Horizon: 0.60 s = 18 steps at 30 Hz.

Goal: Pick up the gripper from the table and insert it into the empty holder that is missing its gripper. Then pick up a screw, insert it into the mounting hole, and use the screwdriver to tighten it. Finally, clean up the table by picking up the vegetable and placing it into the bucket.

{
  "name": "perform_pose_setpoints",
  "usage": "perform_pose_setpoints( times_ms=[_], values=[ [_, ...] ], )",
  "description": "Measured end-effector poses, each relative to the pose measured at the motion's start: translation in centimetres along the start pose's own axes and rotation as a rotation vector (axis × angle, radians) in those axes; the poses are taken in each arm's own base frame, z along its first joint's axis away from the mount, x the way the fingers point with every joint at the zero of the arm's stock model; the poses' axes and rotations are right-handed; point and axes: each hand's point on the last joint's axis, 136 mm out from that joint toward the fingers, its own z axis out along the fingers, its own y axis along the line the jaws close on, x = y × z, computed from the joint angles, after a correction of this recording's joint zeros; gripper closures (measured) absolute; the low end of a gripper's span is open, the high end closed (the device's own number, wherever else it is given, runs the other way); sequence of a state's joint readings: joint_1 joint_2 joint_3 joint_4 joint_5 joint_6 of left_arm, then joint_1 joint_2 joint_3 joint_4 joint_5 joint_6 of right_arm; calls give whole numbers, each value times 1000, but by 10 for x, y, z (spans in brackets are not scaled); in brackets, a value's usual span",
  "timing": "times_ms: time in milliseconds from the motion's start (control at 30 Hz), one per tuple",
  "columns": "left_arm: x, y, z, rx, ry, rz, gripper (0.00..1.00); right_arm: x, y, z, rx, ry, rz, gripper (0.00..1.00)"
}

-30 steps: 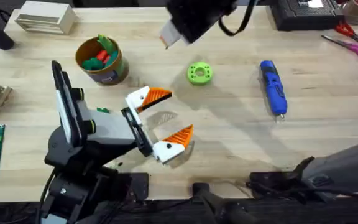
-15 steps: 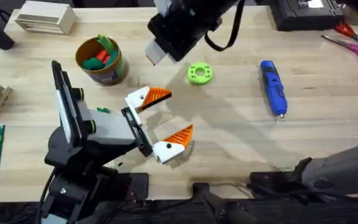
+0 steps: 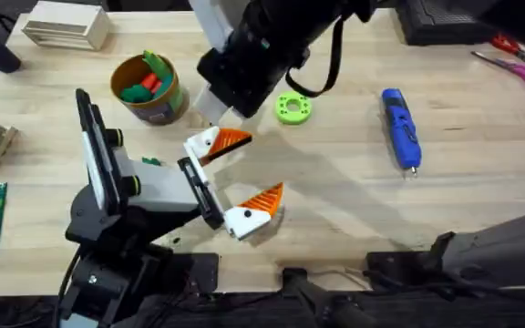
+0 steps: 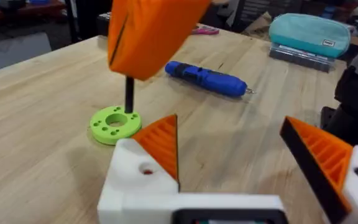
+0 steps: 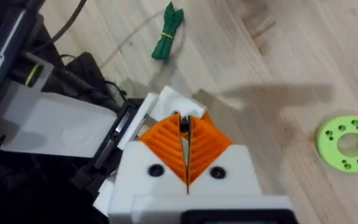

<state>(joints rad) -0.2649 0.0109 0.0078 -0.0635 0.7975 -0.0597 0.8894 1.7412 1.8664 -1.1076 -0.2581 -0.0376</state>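
My left gripper (image 3: 249, 169) stands open over the table (image 3: 354, 191), each white finger carrying an orange ribbed tip. The far finger is the holder (image 3: 200, 144), with the orange gripper (image 3: 233, 139) seated in it; a small hole (image 4: 146, 169) shows in its white base. My right gripper (image 3: 213, 111) hangs just above that finger, shut on a dark screw (image 5: 183, 124) that points down from its pads (image 4: 148, 31). The blue screwdriver (image 3: 401, 128) lies at the right. The tiny green vegetable (image 3: 151, 161) lies beside the left arm. The bucket (image 3: 149, 89) stands behind it.
A lime-green ring (image 3: 293, 107) lies just right of my right gripper. Green and red toy pieces fill the bucket. Red-handled scissors (image 3: 516, 66) lie at the far right edge, a white box (image 3: 65, 27) at the back left.
My right arm has swung left and toward the near side, from the back edge to just over the left gripper's far finger. The left arm has not moved.
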Motion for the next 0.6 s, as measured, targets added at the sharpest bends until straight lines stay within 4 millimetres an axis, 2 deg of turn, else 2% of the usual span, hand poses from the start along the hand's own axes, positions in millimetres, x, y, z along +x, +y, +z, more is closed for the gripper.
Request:
perform_pose_setpoints(
  times_ms=[333,600],
  values=[
    [0,0,0,0,0,0,14,10,6,21,-23,76,0,994],
    [0,0,0,0,0,0,14,10,9,23,-44,78,1,994]
  ],
)
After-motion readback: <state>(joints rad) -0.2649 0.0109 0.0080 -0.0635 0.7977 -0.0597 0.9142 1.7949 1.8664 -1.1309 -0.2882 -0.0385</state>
